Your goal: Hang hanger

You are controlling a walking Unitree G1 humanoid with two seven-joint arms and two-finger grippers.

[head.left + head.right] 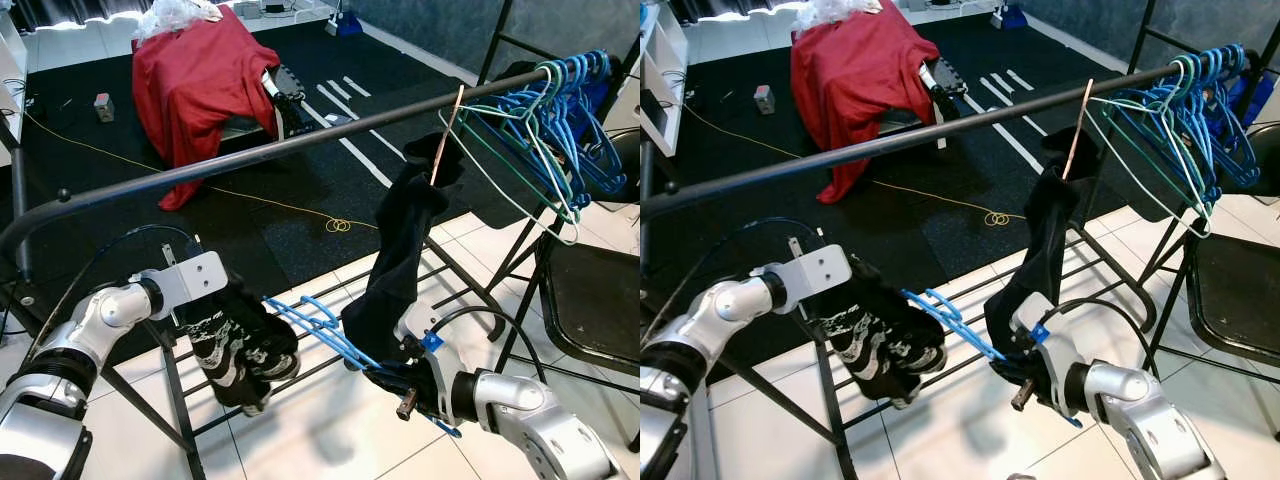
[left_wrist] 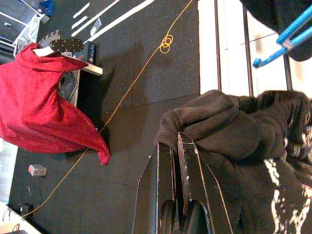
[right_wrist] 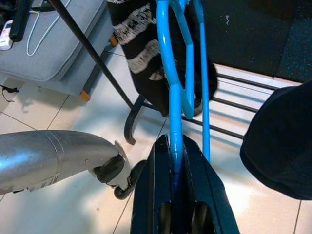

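My right gripper (image 3: pixel 171 142) is shut on the stem of a blue plastic hanger (image 3: pixel 173 73), low in front of the rack. The hanger (image 1: pixel 318 322) reaches left towards a black garment with white print (image 1: pixel 240 350). My left gripper (image 2: pixel 168 142) is shut on the edge of that garment (image 2: pixel 243 141), which hangs bunched below it. The dark clothes rail (image 1: pixel 250 157) crosses above both arms. Another dark garment (image 1: pixel 400 260) hangs from the rail on a thin pale hanger, behind my right gripper.
Several blue and green hangers (image 1: pixel 560 110) crowd the rail's right end. A black chair (image 1: pixel 590 290) stands at the right. Low rack bars (image 1: pixel 455 265) run under the arms. A red cloth (image 1: pixel 200 80) covers something on the black mat behind, near a yellow cord (image 1: pixel 338 225).
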